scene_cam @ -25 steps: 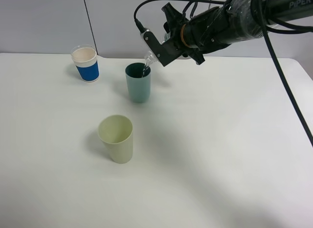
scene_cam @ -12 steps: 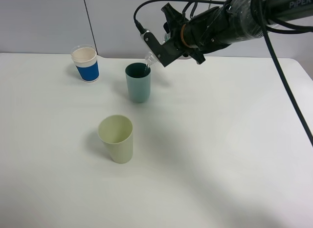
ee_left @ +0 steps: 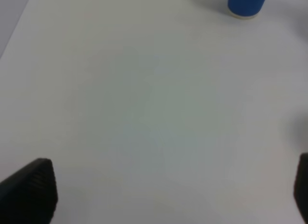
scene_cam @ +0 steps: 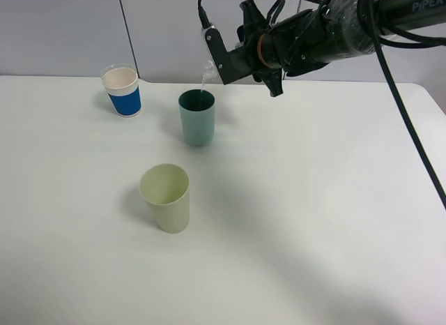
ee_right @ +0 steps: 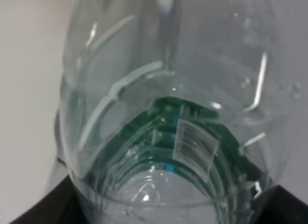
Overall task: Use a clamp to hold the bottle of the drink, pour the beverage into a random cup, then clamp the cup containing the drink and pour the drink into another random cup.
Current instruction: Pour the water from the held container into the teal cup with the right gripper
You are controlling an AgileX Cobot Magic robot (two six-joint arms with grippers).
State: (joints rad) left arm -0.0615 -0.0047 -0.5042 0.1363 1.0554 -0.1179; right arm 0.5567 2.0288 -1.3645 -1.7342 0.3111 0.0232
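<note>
My right gripper [scene_cam: 215,54] is shut on the clear bottle [scene_cam: 208,69], which it holds tilted above the back of the table. Its neck points down at the teal cup [scene_cam: 197,123], a little above the rim. A thin clear thread of beverage [scene_cam: 203,83] seems to run from the mouth into the cup. In the right wrist view the ribbed bottle [ee_right: 163,113] with its barcode label fills the picture. The pale yellow-green cup [scene_cam: 166,199] stands upright nearer the front. The left gripper [ee_left: 166,195] is open over bare table, with nothing between its fingers [ee_left: 30,191].
A blue-sleeved white paper cup [scene_cam: 122,91] stands at the back left, also seen as the blue cup [ee_left: 246,4] in the left wrist view. The white table [scene_cam: 313,220] ends at a grey wall behind. Cables hang from the right arm [scene_cam: 348,28].
The right gripper has turned with the bottle, so the neck now sits higher above the teal cup's rim. The cups have not moved.
</note>
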